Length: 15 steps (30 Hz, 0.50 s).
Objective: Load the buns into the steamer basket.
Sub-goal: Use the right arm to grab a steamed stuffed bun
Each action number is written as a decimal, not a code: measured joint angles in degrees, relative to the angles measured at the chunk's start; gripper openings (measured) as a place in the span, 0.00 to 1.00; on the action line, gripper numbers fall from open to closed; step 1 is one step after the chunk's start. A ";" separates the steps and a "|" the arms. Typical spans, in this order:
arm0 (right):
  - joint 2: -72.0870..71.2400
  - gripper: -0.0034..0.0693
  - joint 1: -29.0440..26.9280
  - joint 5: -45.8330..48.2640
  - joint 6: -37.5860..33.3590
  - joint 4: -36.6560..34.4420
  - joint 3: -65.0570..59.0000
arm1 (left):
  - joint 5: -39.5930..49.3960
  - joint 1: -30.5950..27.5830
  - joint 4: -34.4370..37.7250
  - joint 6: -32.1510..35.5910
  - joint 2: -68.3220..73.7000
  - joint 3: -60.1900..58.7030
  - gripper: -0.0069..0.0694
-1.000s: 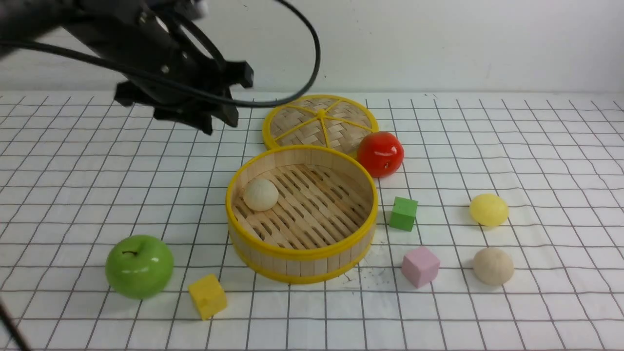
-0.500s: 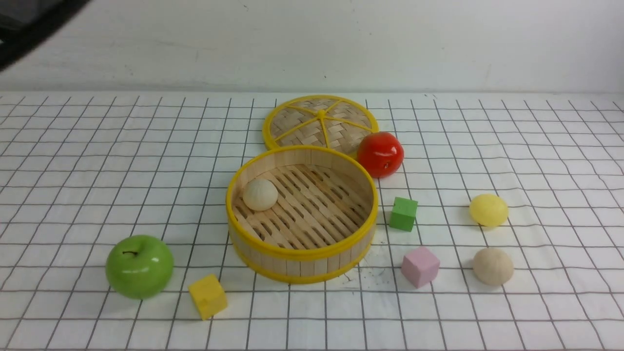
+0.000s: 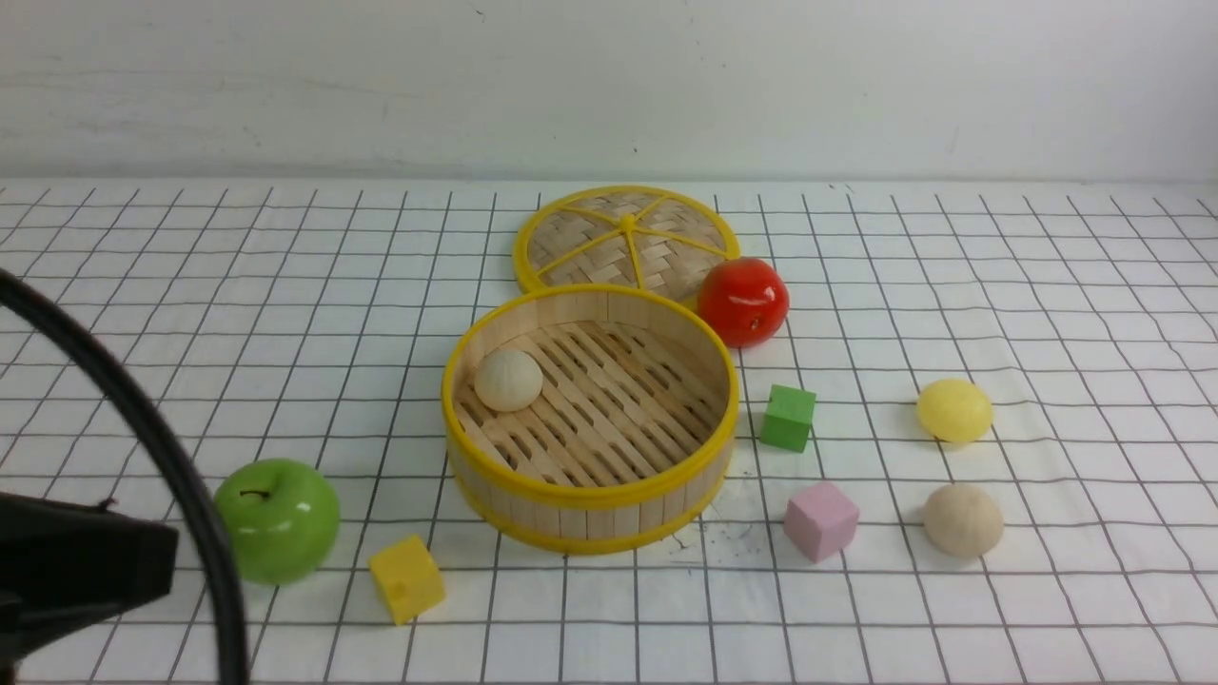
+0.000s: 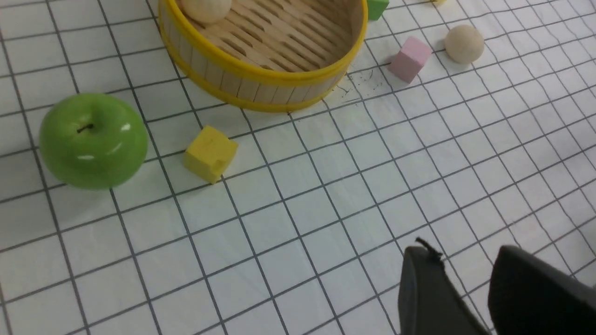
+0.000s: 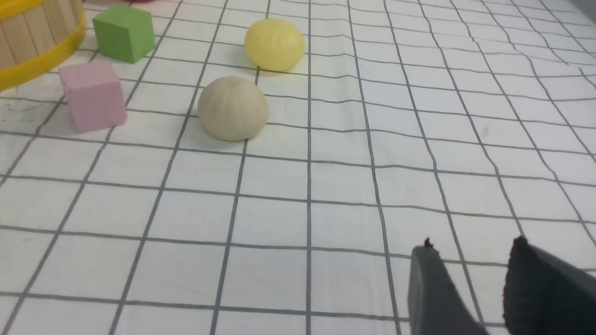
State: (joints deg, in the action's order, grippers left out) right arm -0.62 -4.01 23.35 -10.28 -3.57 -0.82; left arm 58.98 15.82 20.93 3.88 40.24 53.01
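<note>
The steamer basket point(image 3: 590, 518) stands mid-table, and one beige bun point(image 3: 508, 380) rests on its slatted floor at the left. To its right, on the cloth, lie a pale yellow bun point(image 3: 954, 410) and, nearer me, another beige bun point(image 3: 963, 519). My left gripper point(image 4: 465, 260) hovers open over bare cloth near the table's front, with nothing between its fingers; the basket point(image 4: 260, 88) lies beyond it. My right gripper point(image 5: 471, 251) is open and empty too, a short way in front of the beige bun point(image 5: 233, 108) and the yellow bun point(image 5: 274, 44).
The woven lid point(image 3: 625, 238) lies behind the basket, with a red apple point(image 3: 742, 300) beside it. A green apple point(image 3: 276, 518) and a yellow cube point(image 3: 406, 577) sit front left. A green cube point(image 3: 788, 417) and a pink cube point(image 3: 820, 518) lie between basket and buns.
My left arm has left its place high behind the basket's left side, passed out of view, and now shows low at the front left corner. Nothing on the table moved.
</note>
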 joint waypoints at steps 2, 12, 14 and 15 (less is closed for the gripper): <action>0.00 0.38 0.00 0.00 0.00 0.00 0.00 | -4.77 0.00 1.39 2.06 0.10 -3.52 0.33; 0.00 0.38 0.00 0.00 0.00 0.00 0.00 | -9.81 0.00 5.92 5.05 1.12 -4.24 0.07; 0.00 0.38 0.00 0.00 0.00 0.00 0.00 | -9.81 0.00 6.12 5.05 1.12 -4.24 0.07; 0.00 0.38 0.00 0.00 0.00 0.00 0.00 | -9.88 0.00 6.12 5.05 1.12 -4.30 0.07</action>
State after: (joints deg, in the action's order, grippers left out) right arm -0.62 -4.01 23.35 -10.28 -3.57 -0.82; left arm 49.10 15.82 27.05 8.92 41.37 48.71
